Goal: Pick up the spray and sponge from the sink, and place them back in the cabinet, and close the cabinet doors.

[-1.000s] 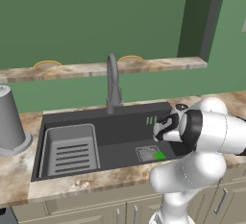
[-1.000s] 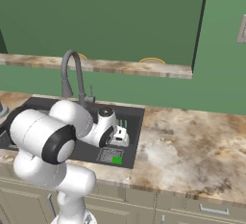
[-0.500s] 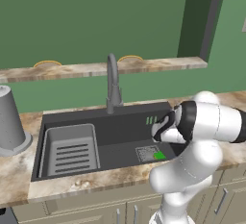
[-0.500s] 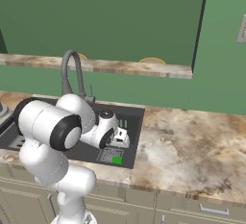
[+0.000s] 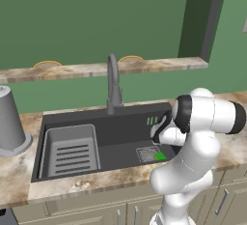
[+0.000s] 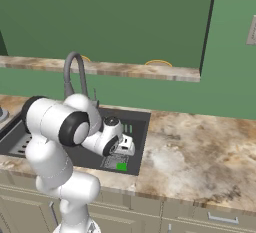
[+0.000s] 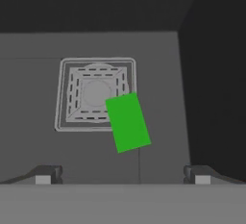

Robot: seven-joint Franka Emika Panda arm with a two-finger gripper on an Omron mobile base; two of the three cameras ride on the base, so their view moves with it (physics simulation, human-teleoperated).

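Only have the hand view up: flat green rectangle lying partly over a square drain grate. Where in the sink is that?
Observer: The flat green sponge lies on the floor of the dark-grey sink, near its front right corner.
Operator: Anything else in the basin?
Observer: A grey ribbed tray sits at the left end.
Operator: Gripper state?
Observer: The gripper is open and holds nothing; the right base view shows the hand low over the sponge.

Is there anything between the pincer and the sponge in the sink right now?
Nothing visible. The open pincer looks straight at the sponge, which lies flat on the sink floor, partly over the drain grate.
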